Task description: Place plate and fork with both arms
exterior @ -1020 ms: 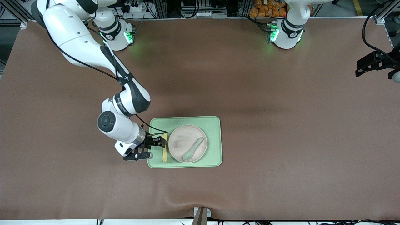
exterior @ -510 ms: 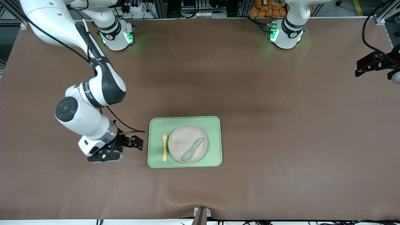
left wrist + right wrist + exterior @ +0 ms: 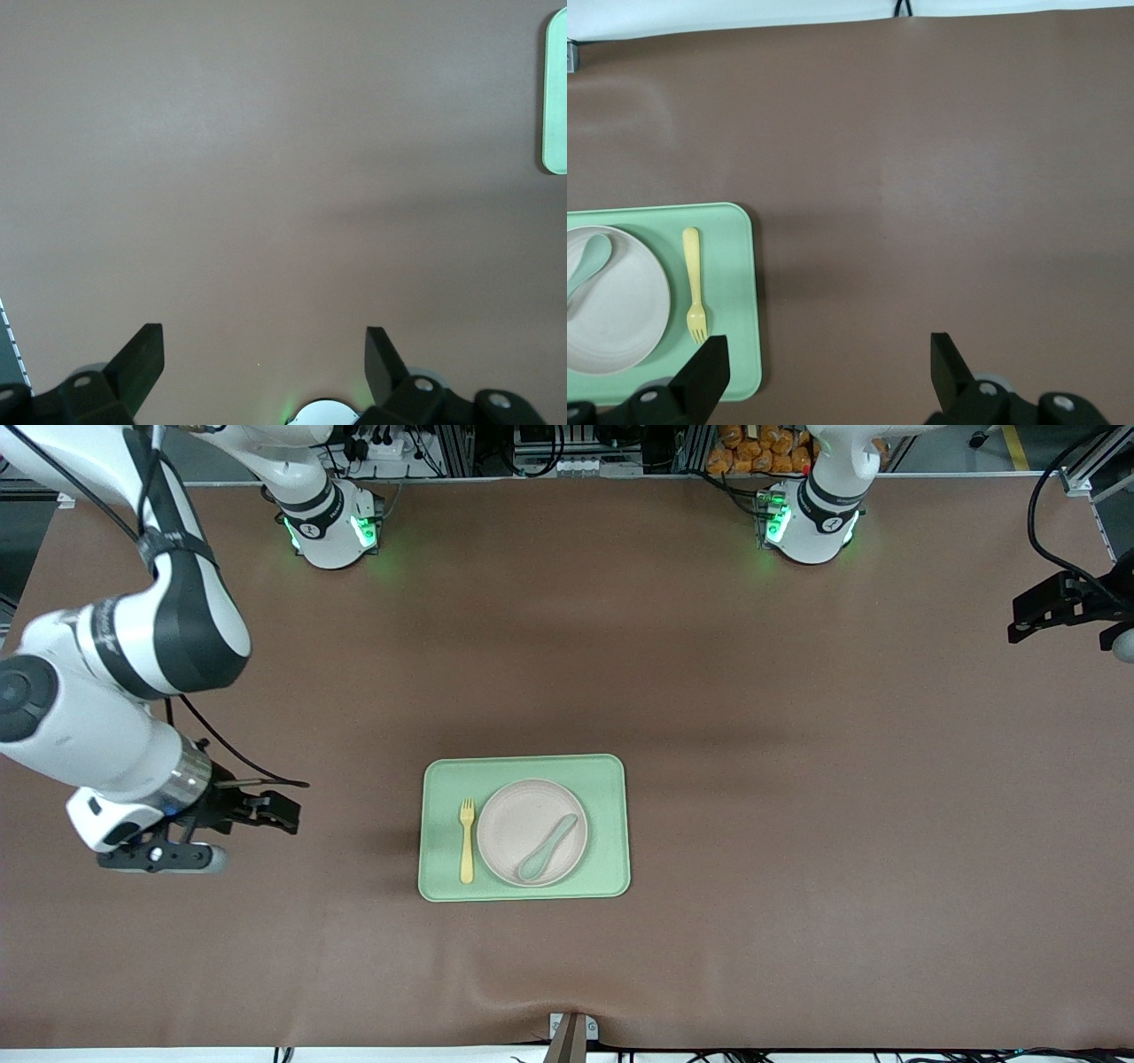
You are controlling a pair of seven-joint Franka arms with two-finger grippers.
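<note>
Fork (image 3: 466,853) lies on green tray (image 3: 611,779) just beside plate (image 3: 514,834), spoon (image 3: 547,848) in plate. Right gripper (image 3: 266,812) empty, fingers spread, over bare table. Left gripper (image 3: 1028,613) spread, waiting at table edge.

Bare brown tabletop (image 3: 797,797) surrounds the rectangular light-green tray (image 3: 611,779) on all 4 sides. On it, the slim yellow plastic fork (image 3: 466,840) lies just beside the round cream plate (image 3: 514,833), leaving a narrow gap between them.
</note>
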